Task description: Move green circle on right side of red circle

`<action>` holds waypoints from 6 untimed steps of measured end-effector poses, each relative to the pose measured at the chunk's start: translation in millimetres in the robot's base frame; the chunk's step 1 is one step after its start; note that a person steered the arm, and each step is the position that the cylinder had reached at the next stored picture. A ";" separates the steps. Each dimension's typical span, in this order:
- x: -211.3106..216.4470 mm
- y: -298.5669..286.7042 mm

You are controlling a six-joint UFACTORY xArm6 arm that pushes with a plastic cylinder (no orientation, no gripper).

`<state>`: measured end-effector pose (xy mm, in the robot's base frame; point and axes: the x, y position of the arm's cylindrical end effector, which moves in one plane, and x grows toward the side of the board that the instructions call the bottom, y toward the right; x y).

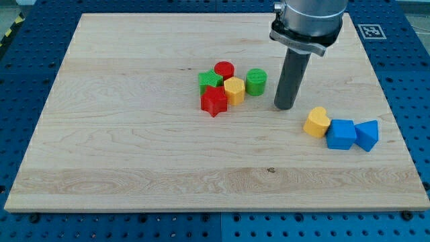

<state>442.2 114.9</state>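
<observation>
Camera view takes in a pale wooden board (134,134) lying on a blue perforated table (20,40), and the red circle (224,69) near the middle of the board serves as the landmark for the rest. Touching it on the view's lower left is a green block (209,80), whose shape is hard to settle from this angle, though it looks like a star. Below the red circle sits a yellow hexagon (234,89), and below and a little to the view's left of the red circle lies a red star (214,101), pressed against both the green block and the hexagon. The green circle (256,81) stands to the view's right of the red circle and slightly lower, just beside the hexagon. My tip (285,106) rests on the board further to the view's right of the red circle, near the green circle but apart from it. The arm carries no pincer, only the dark rod, so nothing is clamped. Well off to the lower right of the red circle are a yellow heart (316,122), a blue cube (340,134) and a second blue block (367,134).
</observation>
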 end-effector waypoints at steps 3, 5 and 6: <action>-18.9 -13.5; -19.2 -37.2; -25.2 -37.2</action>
